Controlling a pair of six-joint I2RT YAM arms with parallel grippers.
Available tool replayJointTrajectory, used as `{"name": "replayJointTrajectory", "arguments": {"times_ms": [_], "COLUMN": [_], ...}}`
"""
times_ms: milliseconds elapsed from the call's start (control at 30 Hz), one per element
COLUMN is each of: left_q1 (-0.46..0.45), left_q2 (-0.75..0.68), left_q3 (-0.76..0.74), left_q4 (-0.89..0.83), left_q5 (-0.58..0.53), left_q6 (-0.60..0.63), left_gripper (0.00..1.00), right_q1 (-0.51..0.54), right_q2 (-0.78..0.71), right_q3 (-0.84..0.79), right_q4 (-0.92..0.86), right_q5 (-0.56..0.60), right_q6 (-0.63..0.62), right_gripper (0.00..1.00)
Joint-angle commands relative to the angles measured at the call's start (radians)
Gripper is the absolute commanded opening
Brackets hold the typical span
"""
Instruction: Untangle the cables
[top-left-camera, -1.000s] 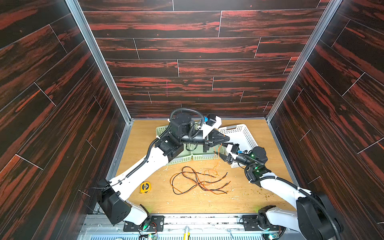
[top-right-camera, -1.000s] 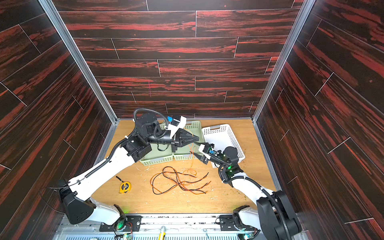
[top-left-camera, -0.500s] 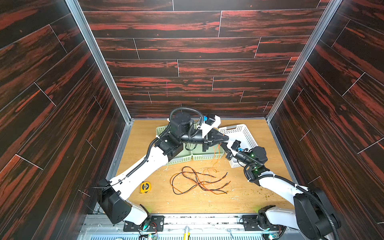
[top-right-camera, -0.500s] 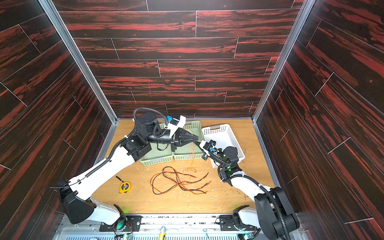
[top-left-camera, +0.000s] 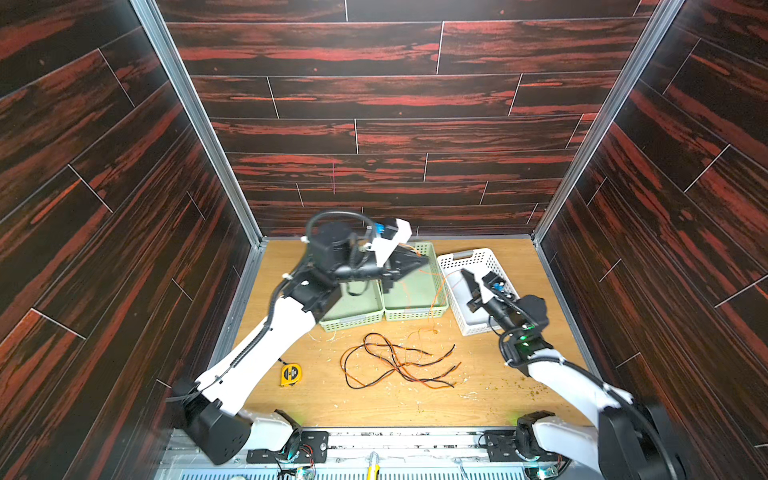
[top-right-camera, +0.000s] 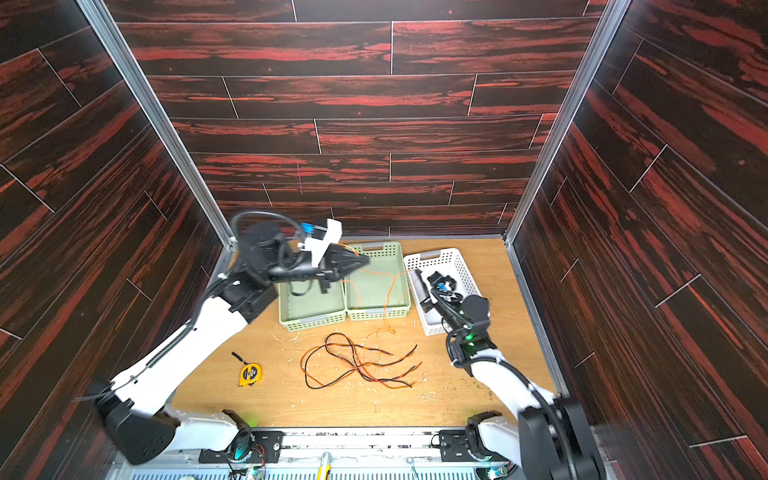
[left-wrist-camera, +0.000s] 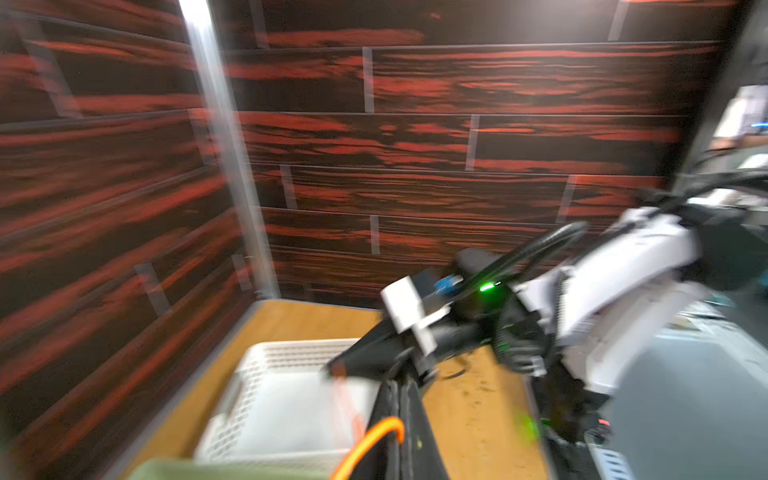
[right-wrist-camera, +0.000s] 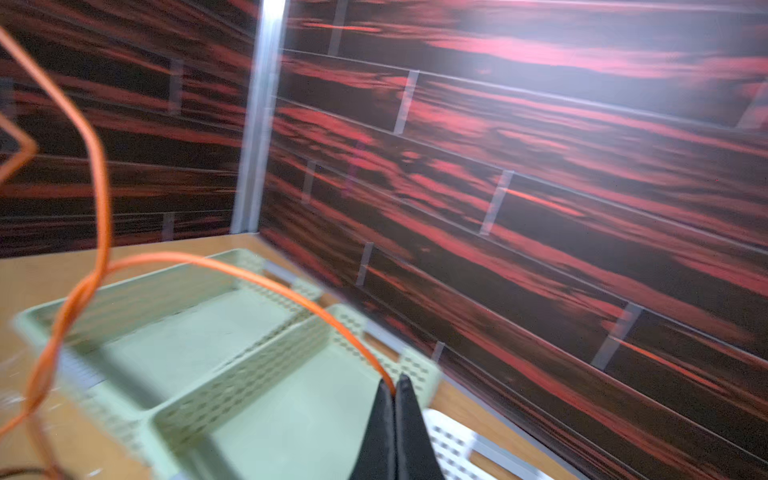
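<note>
Both hands are gripping one thin orange cable (right-wrist-camera: 232, 266). The left hand (top-left-camera: 423, 262) is clamping it above the green baskets (top-left-camera: 415, 316) by the back edge of the bench (top-left-camera: 374, 409), and the right hand (right-wrist-camera: 394, 384) is pinching it above the white basket (top-left-camera: 471, 328). Its slack is trailing over the green rim down beside the tangle of cables (top-left-camera: 395, 361) lying mid-bench. The hands should probably be drawing apart slowly while lifting, keeping the tail from dragging the pile or snagging the mesh
</note>
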Motion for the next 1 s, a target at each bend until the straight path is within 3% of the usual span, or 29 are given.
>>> {"name": "replayJointTrajectory", "arguments": {"times_ms": [0,233,500,967], "left_q1": [0.049,0.142,0.251,0.494], "left_q2": [-0.08,-0.154,-0.195,-0.15], "left_q3": [-0.038,-0.097,-0.156,-0.128], "left_q4": [0.016,0.041,0.145,0.235], "left_q5": [-0.085,-0.289,-0.441,-0.522], "left_q6": [0.049,0.087,0.049,-0.059], "left_gripper": [0.0,0.0,0.0,0.0], "right_q1": [-0.027,-0.119,-0.222,-0.488], "right_q2": [-0.079,-0.198,-0.274,-0.27], "right_q3": [-0.018,-0.029,-0.009,0.009], "right_q4": [-0.131,-0.3,-0.442,-0.601], "right_q5": [0.133,0.18,0.216,0.227], "right_q6": [0.011,0.038,0.058,0.168], "right_gripper": [0.0,0.0,0.0,0.0]}}
